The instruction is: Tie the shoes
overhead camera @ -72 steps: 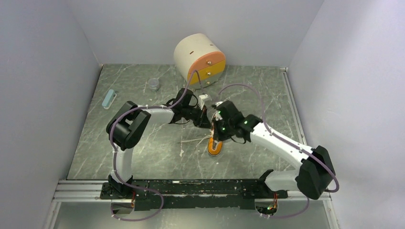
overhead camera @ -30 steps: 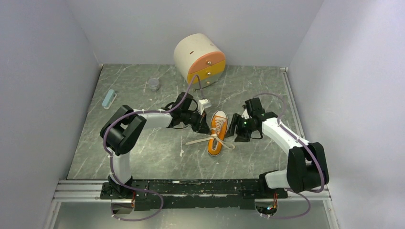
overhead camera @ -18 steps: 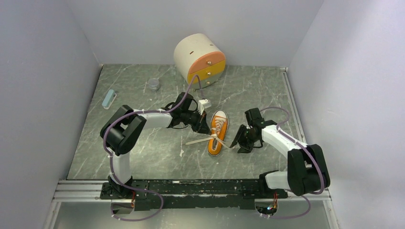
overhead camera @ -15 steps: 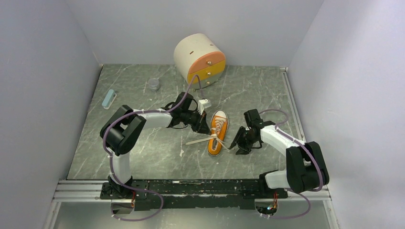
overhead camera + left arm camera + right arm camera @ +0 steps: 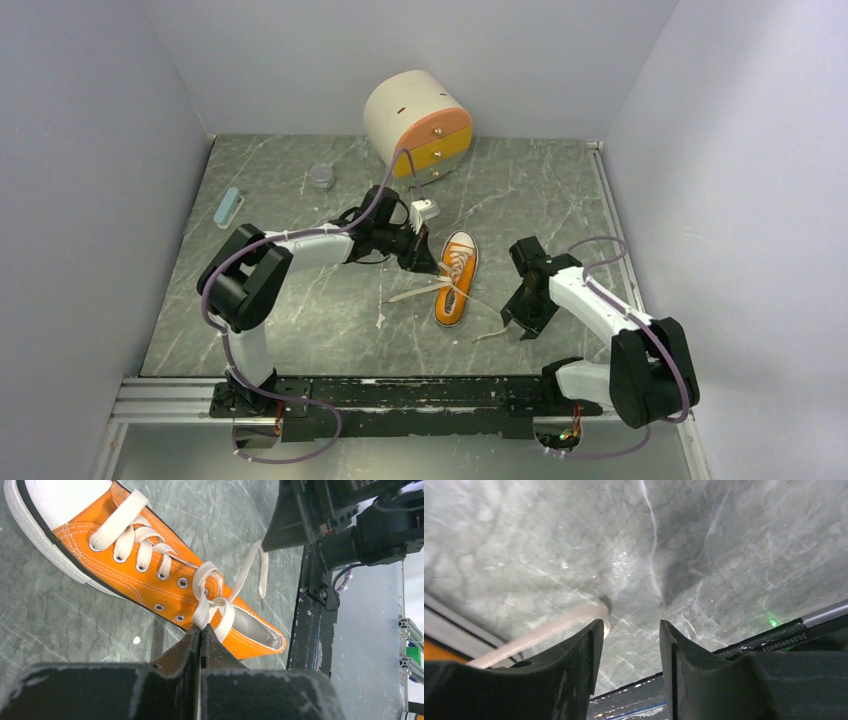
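Note:
The orange sneaker [image 5: 456, 291] lies on the marble table, toe cap toward the back; the left wrist view shows it too [image 5: 150, 575]. Its white laces are crossed in a first knot over the tongue. My left gripper [image 5: 424, 264] is at the shoe's left side, shut on the white lace [image 5: 212, 620] where it leaves the knot [image 5: 200, 630]. The other lace end [image 5: 489, 333] trails to the front right. My right gripper [image 5: 518, 322] is open just right of that end. In the right wrist view the lace [image 5: 559, 627] lies against the left finger, not between the fingers [image 5: 631, 630].
A round cream drawer unit [image 5: 418, 122] with orange and yellow fronts stands at the back. A small grey cup [image 5: 321, 177] and a pale blue block [image 5: 230, 207] sit at the back left. The black base rail [image 5: 400, 395] runs along the front edge.
My right gripper has moved from over the shoe out to the right, then toward the front, drawing the right lace out. It is now open. My left gripper stays shut beside the shoe.

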Tool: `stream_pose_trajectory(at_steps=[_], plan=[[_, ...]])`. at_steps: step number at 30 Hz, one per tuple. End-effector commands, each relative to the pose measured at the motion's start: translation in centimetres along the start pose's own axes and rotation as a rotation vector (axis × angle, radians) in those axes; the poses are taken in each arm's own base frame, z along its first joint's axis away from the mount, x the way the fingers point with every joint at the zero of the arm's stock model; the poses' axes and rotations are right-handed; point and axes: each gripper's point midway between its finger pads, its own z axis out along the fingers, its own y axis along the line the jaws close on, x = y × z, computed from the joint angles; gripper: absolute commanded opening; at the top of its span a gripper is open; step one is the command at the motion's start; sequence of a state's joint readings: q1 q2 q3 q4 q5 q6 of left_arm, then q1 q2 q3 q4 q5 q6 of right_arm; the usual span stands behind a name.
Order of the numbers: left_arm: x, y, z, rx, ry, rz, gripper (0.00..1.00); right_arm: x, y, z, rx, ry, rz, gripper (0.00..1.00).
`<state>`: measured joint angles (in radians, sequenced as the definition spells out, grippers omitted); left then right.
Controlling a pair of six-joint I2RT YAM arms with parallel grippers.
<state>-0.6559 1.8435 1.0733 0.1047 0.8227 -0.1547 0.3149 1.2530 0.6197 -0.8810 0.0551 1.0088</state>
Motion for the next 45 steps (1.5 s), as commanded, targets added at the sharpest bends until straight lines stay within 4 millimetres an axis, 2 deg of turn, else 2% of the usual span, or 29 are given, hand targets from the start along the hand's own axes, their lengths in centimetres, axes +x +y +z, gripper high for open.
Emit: stream_pose_trajectory(at_steps=[1, 4, 6, 8, 10, 12, 15, 20, 25, 27, 31, 34, 38, 42, 45], plan=[[-0.3, -0.5, -0.7, 0.022, 0.004, 0.019, 0.05, -2.9, 1.0, -2.6, -0.036, -0.137, -0.007, 0.50], [0.4, -0.4, -0.9, 0.014, 0.026, 0.017, 0.05, -3.7, 7.2, -5.7, -0.376, -0.192, -0.289, 0.53], [0.6, -0.4, -1.1, 0.016, 0.024, 0.013, 0.05, -4.4, 9.2, -7.8, -0.486, -0.255, -0.473, 0.54], [0.7, -0.3, -1.1, 0.016, 0.027, 0.014, 0.05, -4.2, 11.0, -9.1, -0.601, -0.300, -0.635, 0.56], [0.7, -0.3, -1.1, 0.021, 0.023, 0.004, 0.05, -2.0, 12.7, -9.3, -0.778, -0.264, -0.770, 0.56], [0.5, -0.3, -1.1, 0.041, 0.022, -0.007, 0.05, -1.1, 13.3, -9.1, -0.858, -0.254, -0.811, 0.56], [0.6, 0.3, -1.1, 0.036, 0.028, -0.026, 0.05, -0.4, 14.2, -8.4, -0.956, -0.246, -0.785, 0.56], [1.1, 0.4, -1.1, 0.038, 0.044, -0.046, 0.05, 0.9, 13.3, -5.7, -0.967, -0.199, -0.782, 0.56], [1.0, 0.5, -1.2, 0.029, 0.042, -0.046, 0.05, 1.4, 13.0, -5.6, -1.013, -0.238, -0.772, 0.52], [0.9, 0.3, -1.1, 0.041, 0.044, -0.051, 0.05, 1.3, 13.1, -5.7, -1.019, -0.251, -0.786, 0.47], [1.0, -0.1, -1.3, 0.050, 0.037, -0.057, 0.05, 0.8, 13.2, -5.4, -1.007, -0.289, -0.802, 0.44], [1.0, -0.6, -1.5, 0.068, 0.031, -0.063, 0.05, 0.9, 13.6, -5.1, -1.012, -0.263, -0.817, 0.36], [1.4, -1.1, -1.7, 0.083, 0.035, -0.069, 0.05, 1.0, 13.7, -4.5, -1.008, -0.243, -0.819, 0.34], [1.5, -1.6, -2.0, 0.095, 0.033, -0.078, 0.05, 1.1, 14.0, -4.4, -1.023, -0.232, -0.820, 0.24], [1.3, -2.2, -2.1, 0.106, 0.037, -0.076, 0.05, 0.9, 14.0, -4.7, -1.004, -0.224, -0.819, 0.07]])
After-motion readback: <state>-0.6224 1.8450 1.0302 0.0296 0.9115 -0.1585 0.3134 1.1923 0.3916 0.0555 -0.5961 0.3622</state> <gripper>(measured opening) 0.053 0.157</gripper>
